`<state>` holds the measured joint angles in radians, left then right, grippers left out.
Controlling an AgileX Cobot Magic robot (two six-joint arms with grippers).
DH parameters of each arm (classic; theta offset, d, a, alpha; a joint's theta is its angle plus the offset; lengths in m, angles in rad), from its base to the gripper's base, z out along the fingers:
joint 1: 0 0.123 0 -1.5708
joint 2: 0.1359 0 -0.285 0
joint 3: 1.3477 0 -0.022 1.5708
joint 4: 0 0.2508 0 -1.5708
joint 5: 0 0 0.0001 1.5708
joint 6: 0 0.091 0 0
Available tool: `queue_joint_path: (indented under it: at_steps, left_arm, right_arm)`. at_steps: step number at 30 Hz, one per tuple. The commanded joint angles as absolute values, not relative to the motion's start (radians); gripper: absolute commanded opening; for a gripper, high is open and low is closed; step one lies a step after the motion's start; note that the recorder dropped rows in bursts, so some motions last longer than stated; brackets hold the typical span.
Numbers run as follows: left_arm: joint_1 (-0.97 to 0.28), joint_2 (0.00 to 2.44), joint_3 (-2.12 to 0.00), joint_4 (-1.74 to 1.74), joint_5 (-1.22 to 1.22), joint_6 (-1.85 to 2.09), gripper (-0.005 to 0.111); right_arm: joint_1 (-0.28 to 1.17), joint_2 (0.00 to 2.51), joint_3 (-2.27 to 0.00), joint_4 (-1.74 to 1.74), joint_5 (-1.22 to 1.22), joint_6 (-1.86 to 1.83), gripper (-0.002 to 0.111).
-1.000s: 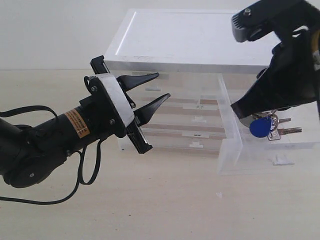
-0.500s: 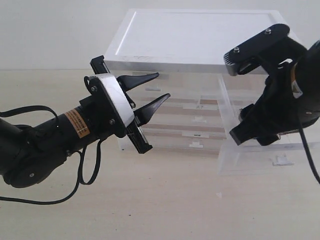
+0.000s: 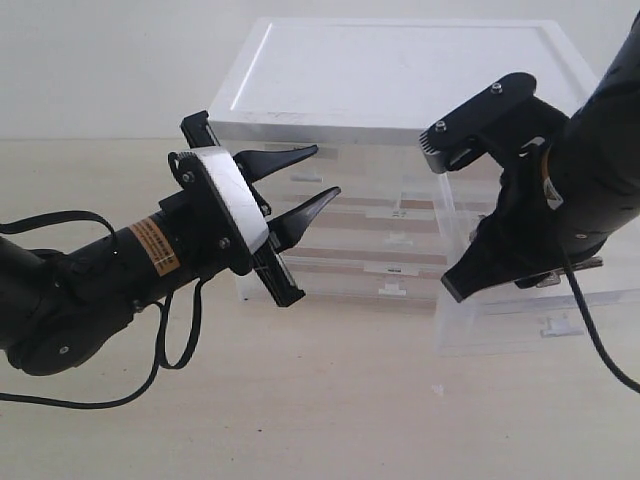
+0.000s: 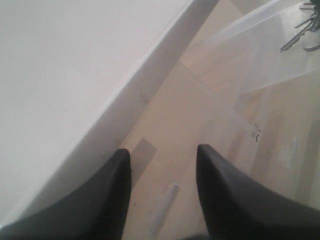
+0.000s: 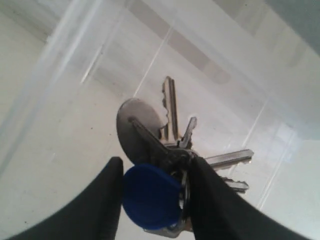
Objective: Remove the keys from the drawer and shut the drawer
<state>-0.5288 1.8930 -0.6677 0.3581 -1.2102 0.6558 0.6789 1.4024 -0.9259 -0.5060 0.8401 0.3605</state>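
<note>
Shows the keys (image 5: 167, 150), a silver bunch on a ring with a blue fob (image 5: 150, 196) and a grey tag, lying flat on the floor of the drawer (image 3: 500, 325). Shows that drawer pulled well out of the white cabinet (image 3: 400, 70), on the right of the stack, above the pale surface (image 3: 330, 400). Places the right gripper (image 5: 156, 172) down inside the drawer, fingers spread on either side of the fob and ring, not yet clamped on anything. Hides most of the bunch behind the right arm in the exterior view. Holds the left gripper (image 3: 325, 172) in the air in front of the cabinet's left half, fingers open and empty, well apart from the drawer.

Likely trouble from here:
- Closing on the smooth fob alone, and so losing it on the lift.
- Pinching a single fanned-out blade, then swinging the rest of the bunch against the drawer's clear wall.
- Pressing down too hard, and so scraping the thin plastic floor or shoving the drawer sideways.
- Lifting too low, and so snagging the front rim and dragging the drawer along.

Looks too early for pushing the drawer shut.
</note>
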Motion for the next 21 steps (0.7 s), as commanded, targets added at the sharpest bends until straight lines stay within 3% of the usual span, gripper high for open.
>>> queue_joint_path:
  at_steps: [1, 21]
  left_arm:
    - [-0.531, 1.892, -0.672, 0.349, -1.221, 0.644, 0.039]
    - [-0.531, 1.892, -0.672, 0.349, -1.221, 0.644, 0.039]
  right_arm:
    - [0.679, 1.418, -0.919, -0.486, 0.861, 0.314, 0.0]
    - [0.697, 1.217, -0.984, -0.52, 0.887, 0.306, 0.0]
